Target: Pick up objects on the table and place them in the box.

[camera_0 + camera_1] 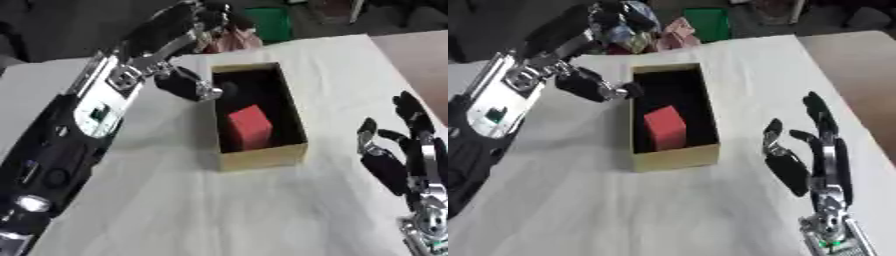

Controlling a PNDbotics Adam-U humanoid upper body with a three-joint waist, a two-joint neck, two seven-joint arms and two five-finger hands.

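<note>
**Left hand curled at the far table edge, red block in the box**

Here, the left arm comes in from the lower left and stretches across the white table (pixel 175 200) to its far side. The left hand (pixel 619 22) sits beyond the far left corner of the box (pixel 671 157), its fingers curled inward. Behind those fingers is something multicoloured, with bluish and yellowish patches; I cannot tell what it is. The thumb (pixel 188 84) points down toward the table, its tip just beside the left wall of the box near the far end.

The box is an open cardboard one with a dark inside, standing near the middle of the table, its long side running away from the robot. A red block (pixel 250 126) lies inside, toward the near end, close to the near wall.

Just past the far edge of the table, by the left hand, lies a pinkish thing (pixel 677 29), and behind it stands a green bin (pixel 269 22).

The right hand (pixel 807 165) rests at the lower right, fingers straight and spread, pointing up, well apart from the box and touching nothing.
</note>
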